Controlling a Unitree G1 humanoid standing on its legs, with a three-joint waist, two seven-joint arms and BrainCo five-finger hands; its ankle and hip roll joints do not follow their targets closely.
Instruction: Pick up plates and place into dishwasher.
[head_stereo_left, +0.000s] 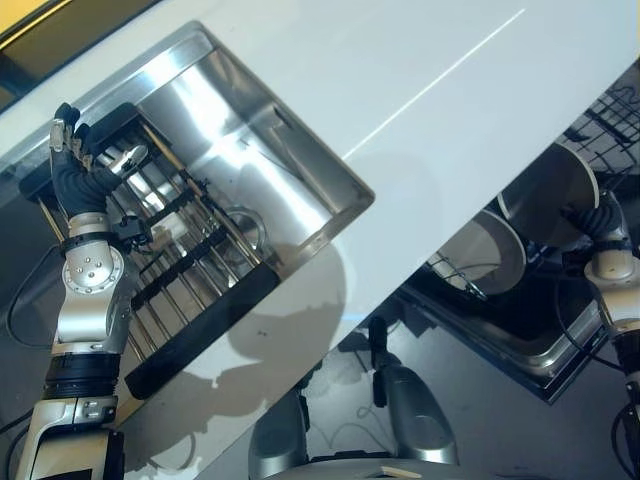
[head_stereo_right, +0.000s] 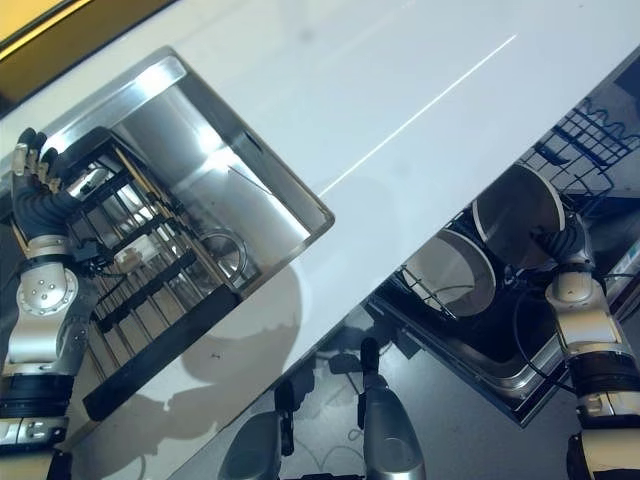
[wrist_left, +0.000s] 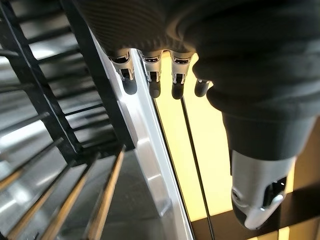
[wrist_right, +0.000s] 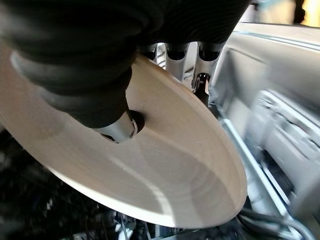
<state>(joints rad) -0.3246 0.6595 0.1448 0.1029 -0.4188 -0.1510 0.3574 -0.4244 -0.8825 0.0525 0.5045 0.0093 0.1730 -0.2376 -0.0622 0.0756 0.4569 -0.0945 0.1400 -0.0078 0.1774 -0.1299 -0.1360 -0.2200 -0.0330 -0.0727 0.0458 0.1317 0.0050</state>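
Beyond the white counter's (head_stereo_right: 400, 90) right edge, the open dishwasher's (head_stereo_right: 500, 350) wire rack (head_stereo_right: 590, 135) is already carrying one plate (head_stereo_right: 452, 272); a second plate (head_stereo_right: 515, 212), upright on its rim just beside it, is being pinched by the right hand (head_stereo_right: 560, 240), thumb on its face, fingers curled behind. Over the sink's (head_stereo_left: 250, 130) far corner, above a dark drying rack (head_stereo_left: 190, 260), the left hand (head_stereo_left: 72, 160) is hanging with straight fingers, holding nothing.

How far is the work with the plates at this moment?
One plate already stands in the dishwasher rack. The right hand pinches a second plate over the rack, not yet released. The left hand is open over the drying rack in the sink; no more plates are visible there.
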